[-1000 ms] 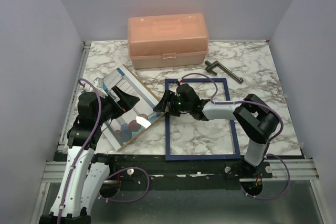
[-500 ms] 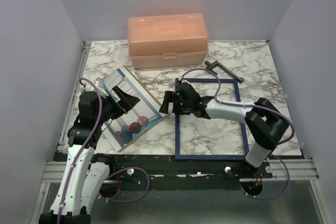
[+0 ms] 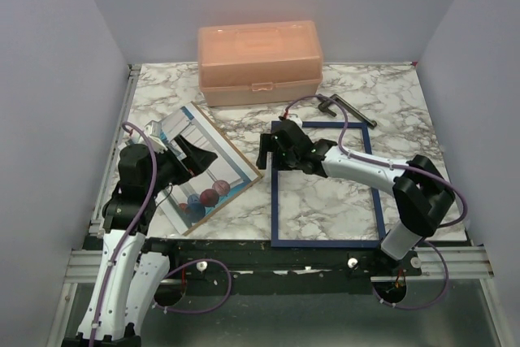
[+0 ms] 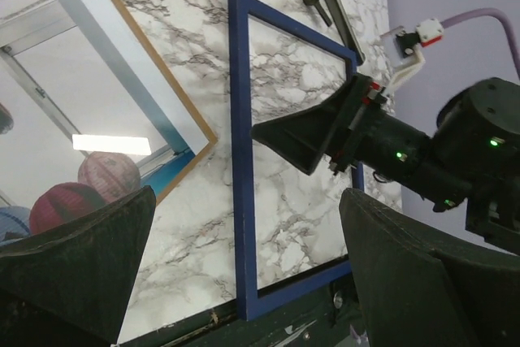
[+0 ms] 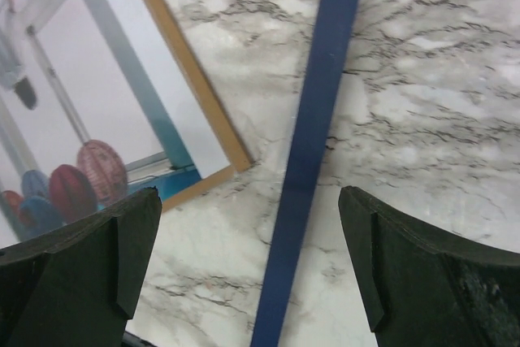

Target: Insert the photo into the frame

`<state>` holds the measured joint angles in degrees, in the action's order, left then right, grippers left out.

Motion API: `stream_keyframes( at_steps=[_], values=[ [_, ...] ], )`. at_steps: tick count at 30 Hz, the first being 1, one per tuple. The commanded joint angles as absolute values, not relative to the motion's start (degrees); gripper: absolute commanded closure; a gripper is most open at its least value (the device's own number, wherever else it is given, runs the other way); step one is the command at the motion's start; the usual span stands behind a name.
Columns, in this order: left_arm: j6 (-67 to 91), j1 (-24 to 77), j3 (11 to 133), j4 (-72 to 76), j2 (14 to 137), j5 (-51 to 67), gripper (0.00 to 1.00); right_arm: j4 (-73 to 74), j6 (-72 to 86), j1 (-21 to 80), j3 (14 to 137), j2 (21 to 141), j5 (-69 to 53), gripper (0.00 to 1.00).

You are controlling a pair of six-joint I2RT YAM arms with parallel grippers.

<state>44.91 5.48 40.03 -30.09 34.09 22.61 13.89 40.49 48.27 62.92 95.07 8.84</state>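
The right gripper (image 3: pixel 264 152) is hanging spread wide and holding nothing, just over the left rail of the navy frame (image 5: pixel 321 79). The left gripper (image 3: pixel 199 158) is hovering equally wide and empty above the photo (image 5: pixel 89 95), which is lying face up on the brown backing board (image 5: pixel 183 62), close beside the frame but not touching it. Likely the frame needs gripping next: the right gripper should be going down and closing on its left rail. The frame is enclosing only bare marble tabletop (image 3: pixel 325 201). The peach plastic box (image 3: pixel 260 62) is sitting latched, its contents hidden.
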Motion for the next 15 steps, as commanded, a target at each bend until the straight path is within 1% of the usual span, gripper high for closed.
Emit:
stream_keyframes(
  at_steps=[1, 5, 7, 10, 12, 15],
  values=[
    [43.37, 5.3, 42.14, -26.58, 32.32, 29.25, 0.01, 21.79, 38.57, 47.91, 64.63, 97.61, 15.62, 0.0],
    [43.24, 5.43, 42.79, -26.36, 34.6, 32.54, 0.02, 23.01, 38.42, 47.92, 65.38, 101.3, 14.45, 0.0],
    [42.93, 6.12, 43.13, -26.58, 35.57, 33.18, 0.01, 23.18, 38.43, 47.9, 65.93, 103.16, 13.61, 0.04],
    [41.35, 7.85, 44.5, -28.86, 36.78, 30.83, 0.01, 23.73, 38.5, 47.9, 66.85, 105.73, 12.76, 0.1],
    [39.68, 9.4, 46.07, -31.66, 37.79, 27.91, 0.02, 23.73, 38.71, 47.9, 67.23, 106.92, 12.6, 0.18],
    [37.58, 13.75, 49.13, -36.68, 39.77, 19.94, 0.01, 23.73, 38.93, 47.9, 67.5, 108.41, 12.52, 0.29]
  ],
)
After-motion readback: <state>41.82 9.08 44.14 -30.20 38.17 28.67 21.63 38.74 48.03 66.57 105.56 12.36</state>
